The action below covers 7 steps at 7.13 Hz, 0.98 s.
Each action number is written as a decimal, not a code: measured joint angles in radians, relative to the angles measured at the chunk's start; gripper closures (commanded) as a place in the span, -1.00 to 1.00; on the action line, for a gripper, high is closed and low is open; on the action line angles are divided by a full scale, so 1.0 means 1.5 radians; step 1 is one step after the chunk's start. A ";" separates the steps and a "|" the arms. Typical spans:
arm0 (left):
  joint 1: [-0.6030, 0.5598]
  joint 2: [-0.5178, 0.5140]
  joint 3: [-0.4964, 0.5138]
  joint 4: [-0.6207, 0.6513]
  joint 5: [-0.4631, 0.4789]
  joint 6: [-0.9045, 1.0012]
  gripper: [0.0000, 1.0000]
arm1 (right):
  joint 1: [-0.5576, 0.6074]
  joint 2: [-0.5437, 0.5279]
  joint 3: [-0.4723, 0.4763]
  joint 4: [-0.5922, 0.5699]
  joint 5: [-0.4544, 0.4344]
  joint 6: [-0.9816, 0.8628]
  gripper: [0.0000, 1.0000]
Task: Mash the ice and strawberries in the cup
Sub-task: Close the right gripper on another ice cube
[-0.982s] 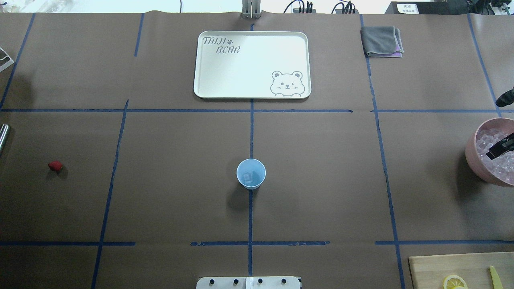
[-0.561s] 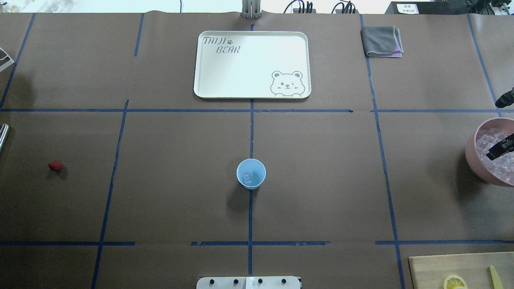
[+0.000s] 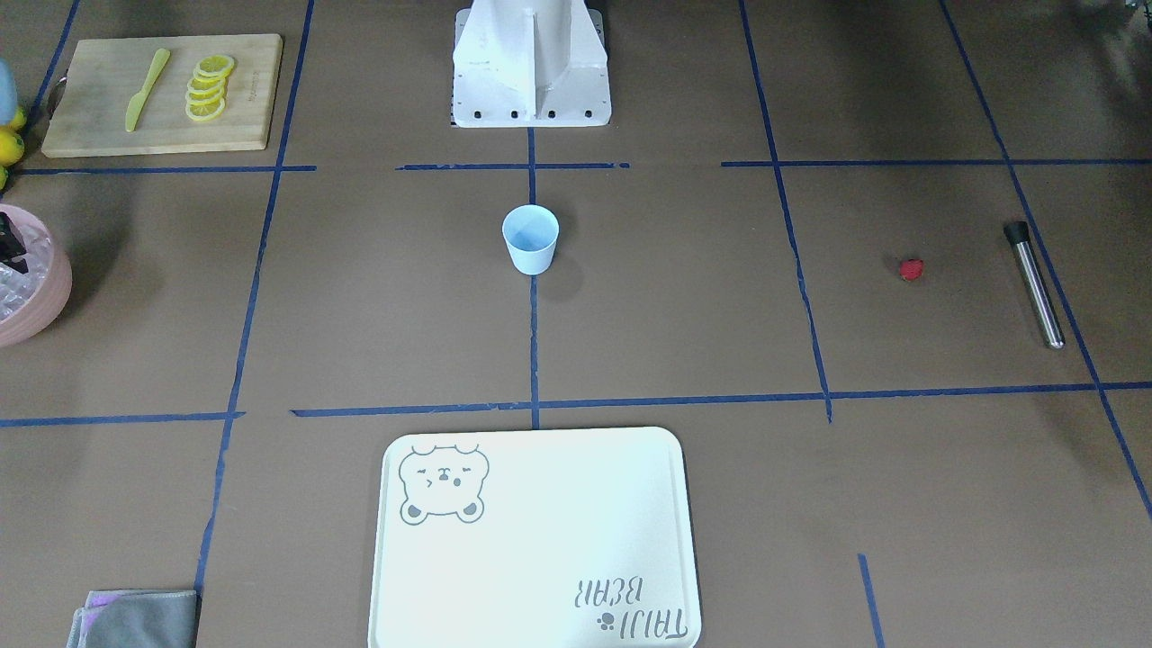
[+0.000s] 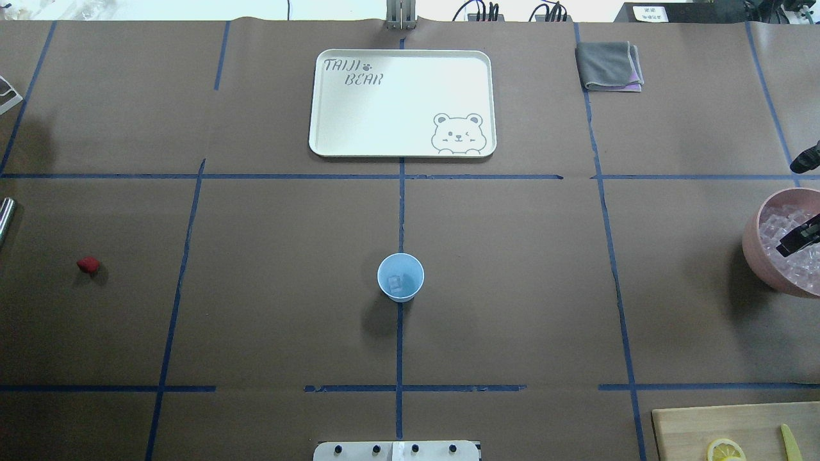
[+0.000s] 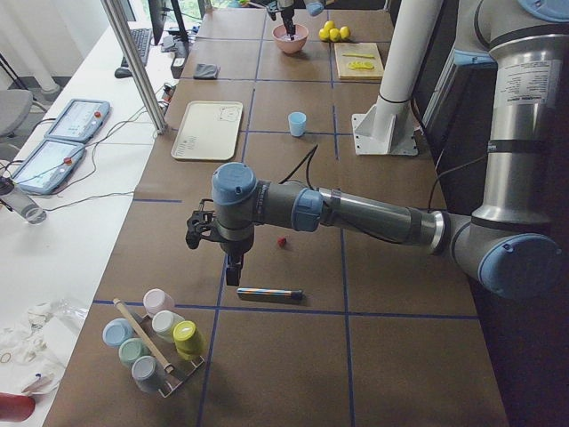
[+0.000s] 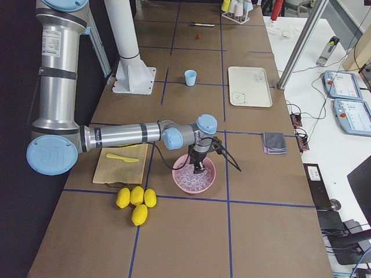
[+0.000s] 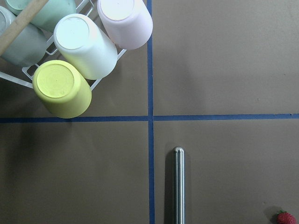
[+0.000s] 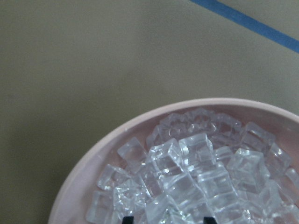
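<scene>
The pale blue cup [image 4: 400,276] stands at the table's middle with one ice cube [image 4: 396,282] inside; it also shows in the front view [image 3: 530,237]. The red strawberry [image 4: 88,264] lies on the table far to the left, also in the left wrist view [image 7: 285,218]. My right gripper [image 8: 167,218] hangs over the pink bowl [image 4: 753,250], its fingertips apart just above the ice [image 8: 187,177], open. My left gripper [image 5: 232,271] shows only in the exterior left view, above a steel muddler [image 7: 179,184]; I cannot tell whether it is open or shut.
A white bear tray [image 4: 402,152] lies at the far middle and a grey cloth [image 4: 608,64] at the far right. A cutting board [image 3: 243,108] holds lemon slices and a yellow knife. Whole lemons [image 6: 136,200] lie near the bowl. A rack of cups [image 7: 70,46] stands past the muddler.
The right gripper's finger has stayed still over the ice in the bowl. The cup, the strawberry and the rest have not moved.
</scene>
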 measured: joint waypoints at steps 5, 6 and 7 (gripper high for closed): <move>0.000 0.000 0.000 0.000 0.000 0.000 -1.00 | -0.001 0.001 -0.001 0.000 0.001 0.000 0.27; 0.000 0.000 0.000 0.000 0.000 0.000 -1.00 | -0.001 0.000 -0.001 0.001 0.001 -0.001 0.31; 0.000 0.000 0.000 0.000 0.000 0.000 -1.00 | -0.001 0.000 -0.001 0.002 0.001 -0.003 0.32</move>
